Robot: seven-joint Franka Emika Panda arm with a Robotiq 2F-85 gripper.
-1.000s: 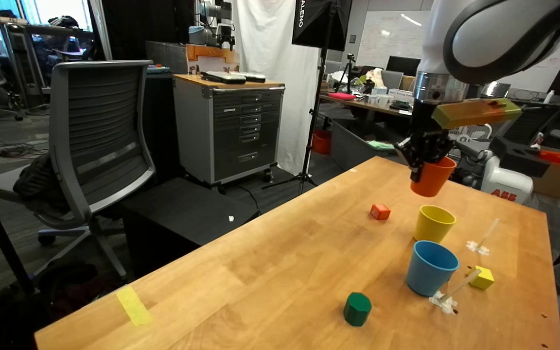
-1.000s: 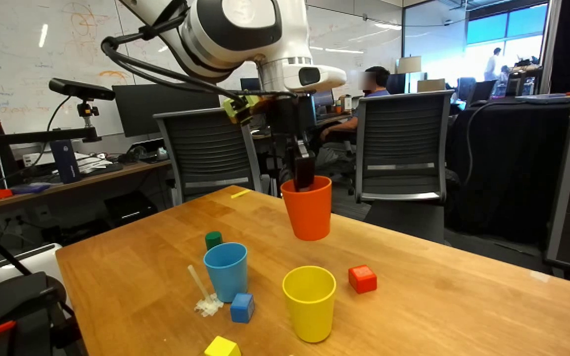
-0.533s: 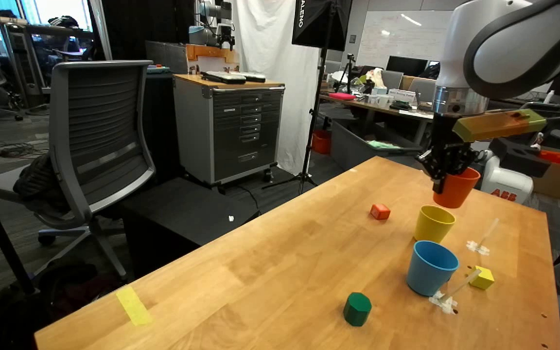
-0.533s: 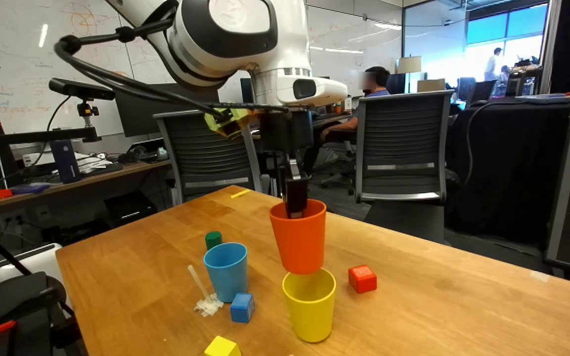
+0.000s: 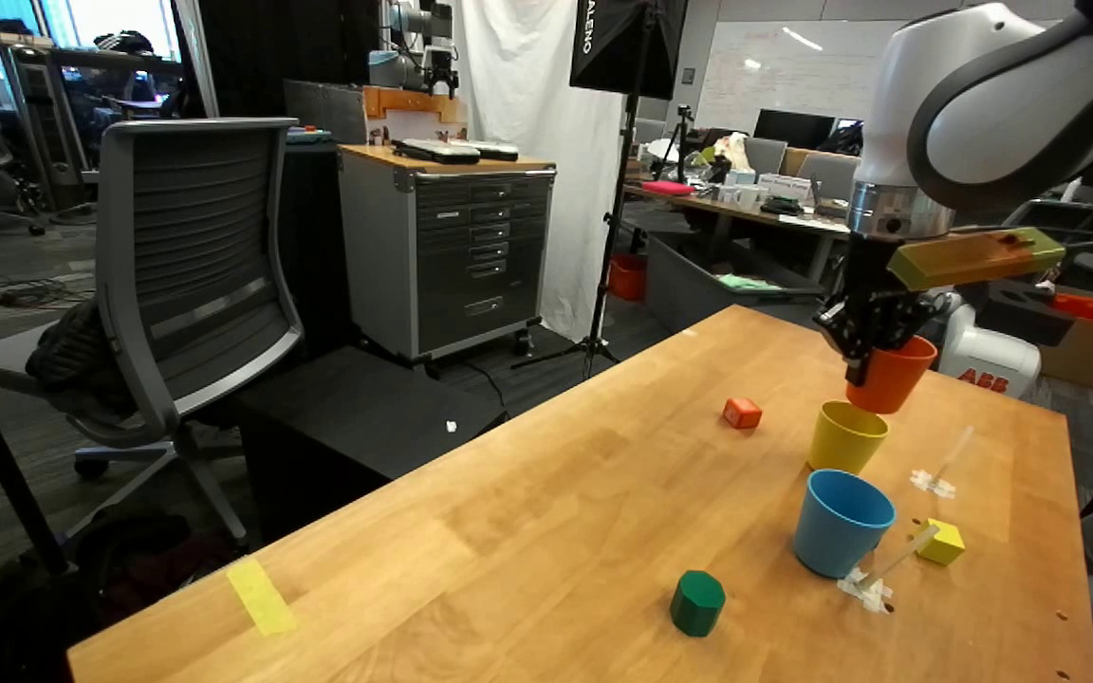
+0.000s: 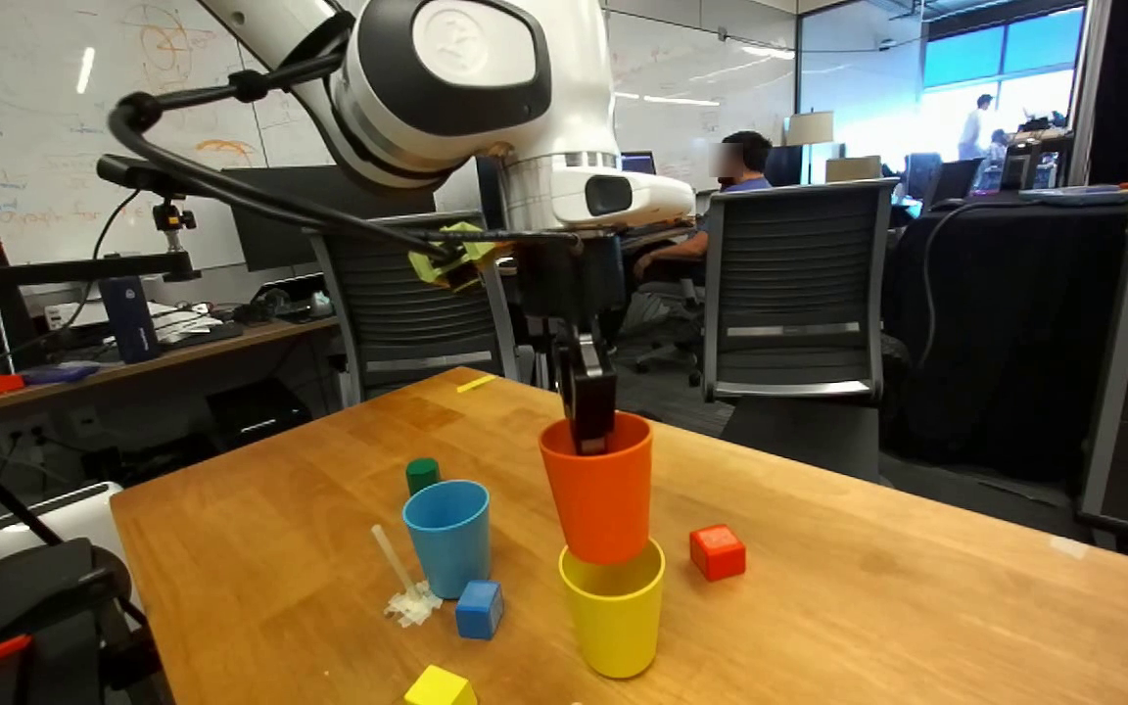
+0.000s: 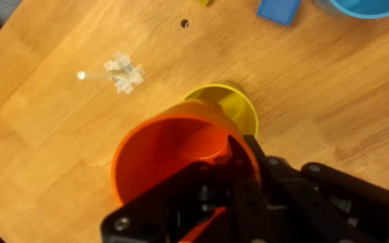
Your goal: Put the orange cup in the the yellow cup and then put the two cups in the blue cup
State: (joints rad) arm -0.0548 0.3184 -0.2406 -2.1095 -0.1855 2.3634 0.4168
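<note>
My gripper (image 7: pixel 243 143) is shut on the wall of the orange cup (image 7: pixel 177 145), one finger inside it and one outside. In both exterior views the orange cup (image 5: pixel 891 375) (image 6: pixel 603 499) is slightly tilted, its base near the rim of the yellow cup (image 5: pixel 845 444) (image 6: pixel 616 622). I cannot tell whether they touch. In the wrist view the orange cup hides part of the yellow cup (image 7: pixel 238 108) and sits offset from its mouth. The yellow cup stands upright on the table. The blue cup (image 5: pixel 836 541) (image 6: pixel 448 543) stands upright beside it, cut off in the wrist view (image 7: pixel 366 8).
A red block (image 5: pixel 743 414) (image 6: pixel 718 552) lies beside the yellow cup. A blue block (image 6: pixel 480 609), a yellow block (image 5: pixel 945 544) and a green block (image 5: pixel 697 605) lie around the blue cup. Thin upright sticks (image 5: pixel 954 453) (image 6: pixel 395 560) are taped to the table.
The gripper has carried the orange cup down and across to the yellow cup, moving right in an exterior view. Over the last half second it sinks slightly. The other cups stay still.
</note>
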